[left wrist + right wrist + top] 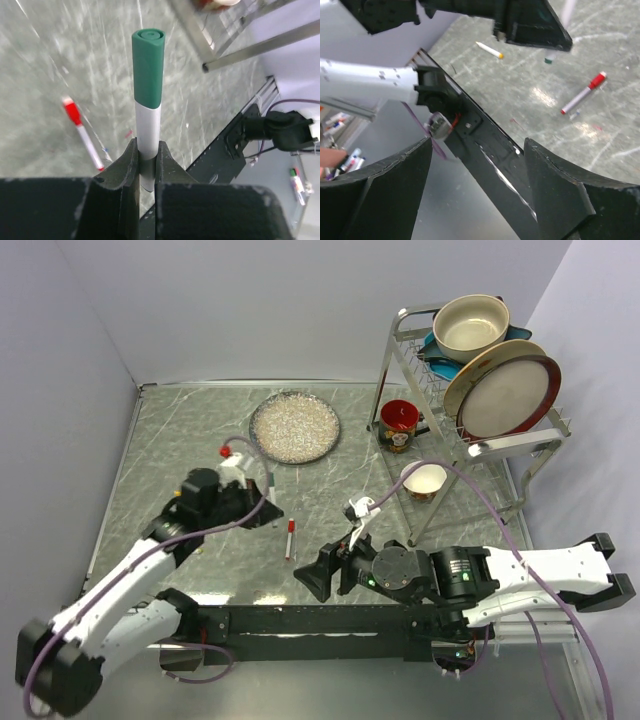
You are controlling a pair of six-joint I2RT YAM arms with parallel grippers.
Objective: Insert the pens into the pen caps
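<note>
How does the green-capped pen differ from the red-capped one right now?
Pose: the green-capped pen is clamped by its barrel in the left pincer, cap end pointing away from it, while the red-capped pen lies flat on the table, touched by neither pincer. Colour: one cap is dark green, the other bright red. Both have a white barrel and wear their cap.

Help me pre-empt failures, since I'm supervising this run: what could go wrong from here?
The left gripper pinches the white pen with the dark green cap only near its bottom end, so it might pivot or slip under a push. The red-capped white pen lies loose nearby; lowering could knock it away. The open right gripper sits close, so the arms might collide.
</note>
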